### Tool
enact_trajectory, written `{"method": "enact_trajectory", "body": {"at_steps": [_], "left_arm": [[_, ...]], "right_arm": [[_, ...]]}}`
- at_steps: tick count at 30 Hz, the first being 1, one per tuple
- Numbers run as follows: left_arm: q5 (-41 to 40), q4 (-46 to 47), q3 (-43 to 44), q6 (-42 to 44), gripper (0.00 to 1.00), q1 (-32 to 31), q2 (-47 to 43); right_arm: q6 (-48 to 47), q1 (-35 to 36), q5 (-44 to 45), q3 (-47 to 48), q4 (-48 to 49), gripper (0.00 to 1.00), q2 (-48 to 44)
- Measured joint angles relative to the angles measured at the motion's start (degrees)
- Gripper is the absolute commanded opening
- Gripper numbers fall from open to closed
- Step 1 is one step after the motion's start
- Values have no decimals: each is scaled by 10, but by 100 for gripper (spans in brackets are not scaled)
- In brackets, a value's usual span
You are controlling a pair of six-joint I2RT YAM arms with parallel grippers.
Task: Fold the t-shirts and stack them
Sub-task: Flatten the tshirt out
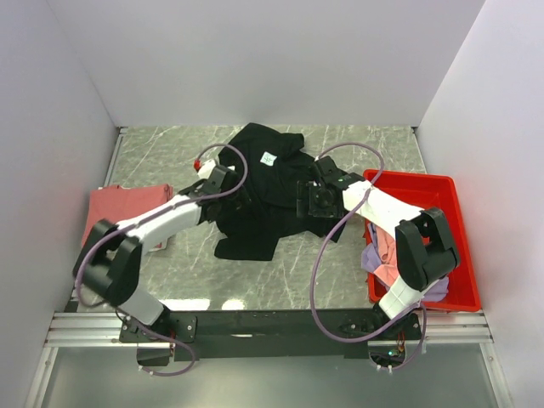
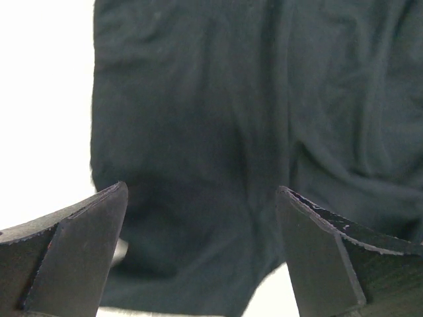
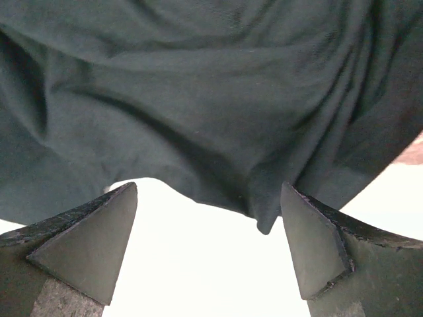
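A large black t-shirt with a white neck label lies crumpled in the middle of the table. My left gripper stands open at its left edge, with black cloth lying below and between the fingers. My right gripper is open at the shirt's right side; the cloth's hem hangs just ahead of its fingertips, not pinched. A salmon-red t-shirt lies flat at the left. Pink and lavender t-shirts sit in the bin.
A red plastic bin stands at the right edge of the marble table. White walls close the table in on three sides. Purple cables loop over both arms.
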Motion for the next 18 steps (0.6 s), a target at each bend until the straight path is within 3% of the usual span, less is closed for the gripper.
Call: {"method": "enact_trajectory", "body": {"at_steps": [10,18], "left_arm": [[28,30,92,36,99,17,179],[3,21,162,39,99,82,237]], "right_arm": [[-3,-15,2,-19,4,95,-3],[-16,-11,-28,-19,17,94,-3]]}}
